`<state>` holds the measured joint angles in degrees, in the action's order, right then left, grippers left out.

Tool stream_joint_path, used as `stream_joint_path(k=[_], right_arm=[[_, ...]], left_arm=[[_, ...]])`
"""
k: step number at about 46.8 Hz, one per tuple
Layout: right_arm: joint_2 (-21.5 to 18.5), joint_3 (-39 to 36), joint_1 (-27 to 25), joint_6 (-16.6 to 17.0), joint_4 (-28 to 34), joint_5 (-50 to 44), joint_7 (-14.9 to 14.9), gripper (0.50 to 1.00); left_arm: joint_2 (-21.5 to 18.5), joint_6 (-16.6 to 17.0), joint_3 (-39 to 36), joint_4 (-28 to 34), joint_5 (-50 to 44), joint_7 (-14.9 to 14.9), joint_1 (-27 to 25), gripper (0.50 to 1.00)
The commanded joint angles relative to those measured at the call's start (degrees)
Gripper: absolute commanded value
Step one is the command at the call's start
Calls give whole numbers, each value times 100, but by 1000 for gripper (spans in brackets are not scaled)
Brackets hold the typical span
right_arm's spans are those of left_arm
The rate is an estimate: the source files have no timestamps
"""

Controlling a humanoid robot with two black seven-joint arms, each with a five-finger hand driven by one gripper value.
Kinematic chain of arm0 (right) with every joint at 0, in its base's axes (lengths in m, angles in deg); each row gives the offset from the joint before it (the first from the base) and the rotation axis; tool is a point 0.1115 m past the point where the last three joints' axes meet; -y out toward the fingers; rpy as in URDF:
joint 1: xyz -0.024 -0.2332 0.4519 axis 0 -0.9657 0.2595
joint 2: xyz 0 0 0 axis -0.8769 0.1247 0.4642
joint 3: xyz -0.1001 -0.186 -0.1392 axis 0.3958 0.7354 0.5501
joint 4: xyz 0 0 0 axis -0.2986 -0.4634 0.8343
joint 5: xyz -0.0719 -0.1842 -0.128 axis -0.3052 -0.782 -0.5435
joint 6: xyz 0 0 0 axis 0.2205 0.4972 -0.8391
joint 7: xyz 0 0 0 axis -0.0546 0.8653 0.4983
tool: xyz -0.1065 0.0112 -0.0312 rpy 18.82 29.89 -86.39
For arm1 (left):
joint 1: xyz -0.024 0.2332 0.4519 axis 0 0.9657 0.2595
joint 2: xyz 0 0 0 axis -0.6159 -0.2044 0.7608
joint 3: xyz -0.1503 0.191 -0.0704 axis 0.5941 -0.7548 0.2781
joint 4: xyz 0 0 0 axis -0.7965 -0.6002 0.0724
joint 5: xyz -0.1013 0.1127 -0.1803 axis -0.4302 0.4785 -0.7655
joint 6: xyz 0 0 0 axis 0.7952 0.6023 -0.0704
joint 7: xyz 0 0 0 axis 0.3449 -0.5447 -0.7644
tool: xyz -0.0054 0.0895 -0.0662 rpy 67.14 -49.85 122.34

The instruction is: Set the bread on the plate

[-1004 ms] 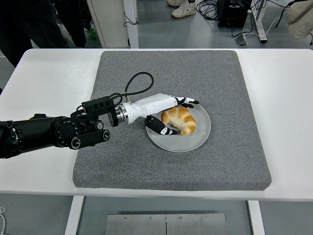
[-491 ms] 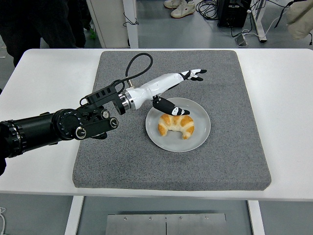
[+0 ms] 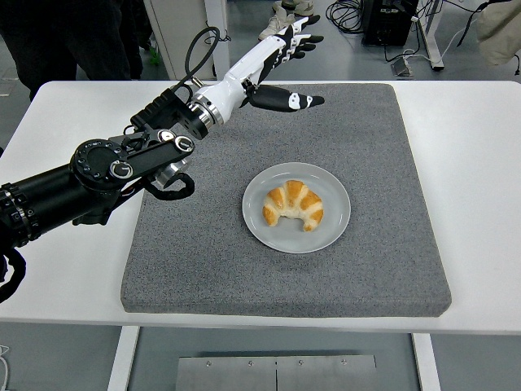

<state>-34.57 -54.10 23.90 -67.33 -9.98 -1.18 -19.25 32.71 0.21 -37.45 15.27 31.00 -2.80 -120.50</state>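
Note:
A golden croissant (image 3: 294,206) lies on the round grey plate (image 3: 334,226) in the middle of the grey mat (image 3: 383,147). My left hand (image 3: 293,69) is raised high over the mat's far edge, well away from the plate. Its fingers (image 3: 295,42) are spread and its thumb sticks out to the right; it holds nothing. The black left arm (image 3: 89,175) comes in from the left edge. My right hand is not in view.
The grey mat sits on the white table (image 3: 73,138). A black cable (image 3: 199,49) loops above the left wrist. A person's legs and shoes (image 3: 281,18) show past the table's far edge, with table legs and cables on the floor there.
My left hand let go of the croissant, opened, and rose up and back from the plate to the mat's far edge. The croissant stays on the plate.

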Motion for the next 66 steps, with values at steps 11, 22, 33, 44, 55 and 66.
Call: stream_joint_path(k=[11, 22, 33, 44, 55, 66], right_arm=[[0, 0, 0, 0, 0, 0, -4, 1000], [0, -9, 0, 0, -18, 0, 5, 1000], [0, -9, 0, 0, -9, 0, -4, 1000], [0, -18, 0, 0, -18, 0, -4, 1000], [0, -18, 0, 0, -9, 0, -4, 1000], [0, -9, 0, 0, -18, 0, 4, 1000]], left_arm=[[-71, -464, 1347, -78, -523, -830, 76, 922], [-335, -491, 1462, -96, -1560, -831, 199, 924], [-423, -508, 1901, -105, -2070, -813, 708, 927], [-414, -736, 2552, -157, -2079, -813, 1060, 930], [-326, -754, 2622, -684, -2079, -787, 1192, 931], [-335, -1018, 2631, -720, -2106, -497, 1394, 931]])
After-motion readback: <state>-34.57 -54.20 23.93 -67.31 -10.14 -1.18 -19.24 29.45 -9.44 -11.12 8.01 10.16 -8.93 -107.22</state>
